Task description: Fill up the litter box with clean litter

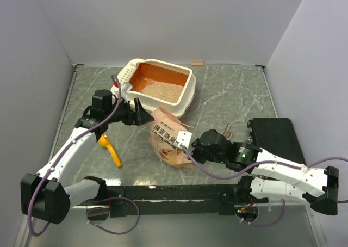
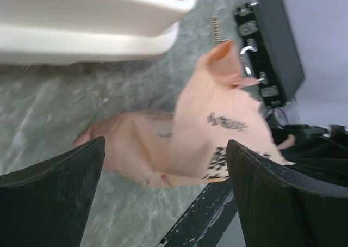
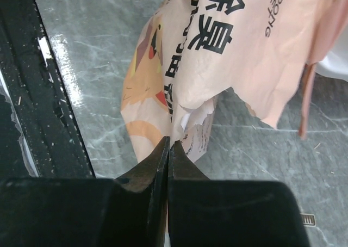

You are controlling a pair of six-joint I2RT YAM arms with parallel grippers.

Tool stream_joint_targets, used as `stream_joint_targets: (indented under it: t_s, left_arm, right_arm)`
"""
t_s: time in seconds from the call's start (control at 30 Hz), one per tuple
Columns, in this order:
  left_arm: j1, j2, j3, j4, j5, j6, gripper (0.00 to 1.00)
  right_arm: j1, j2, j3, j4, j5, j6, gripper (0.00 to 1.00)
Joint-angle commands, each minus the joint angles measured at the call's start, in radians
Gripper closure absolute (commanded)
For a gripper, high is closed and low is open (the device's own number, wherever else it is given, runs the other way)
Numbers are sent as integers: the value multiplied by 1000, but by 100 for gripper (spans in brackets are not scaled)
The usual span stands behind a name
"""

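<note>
The litter box (image 1: 163,102) stands at the back centre, cream outside and orange inside, and its white wall (image 2: 81,18) shows in the left wrist view. Pale beige clean litter (image 1: 163,89) covers part of its floor. A crinkled tan paper bag (image 1: 166,135) (image 2: 217,111) (image 3: 228,51) with printed characters sits between the two arms, in front of the box. My left gripper (image 1: 148,118) (image 2: 166,143) is open at the bag's left end, with nothing between its fingers. My right gripper (image 1: 186,149) (image 3: 168,141) is shut on the bag's torn lower edge.
A yellow-orange scoop (image 1: 109,147) lies on the table to the left, under the left arm. A flat black box (image 1: 272,138) (image 2: 274,35) sits at the right. A black rail (image 1: 179,191) runs along the near edge. Grey walls close in the table.
</note>
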Motion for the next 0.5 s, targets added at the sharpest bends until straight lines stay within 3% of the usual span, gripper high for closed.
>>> stream_joint_targets:
  t_s: [0.0, 0.13, 0.47]
  left_arm:
    - [5, 19, 76, 125, 179, 32, 3]
    - [5, 72, 73, 206, 270, 27, 3]
    - [-5, 249, 147, 202, 467, 116, 2]
  right_arm:
    - [31, -26, -9, 23, -1, 20, 100]
    - [40, -31, -10, 28, -25, 23, 100]
    - [60, -54, -24, 40, -21, 47, 100]
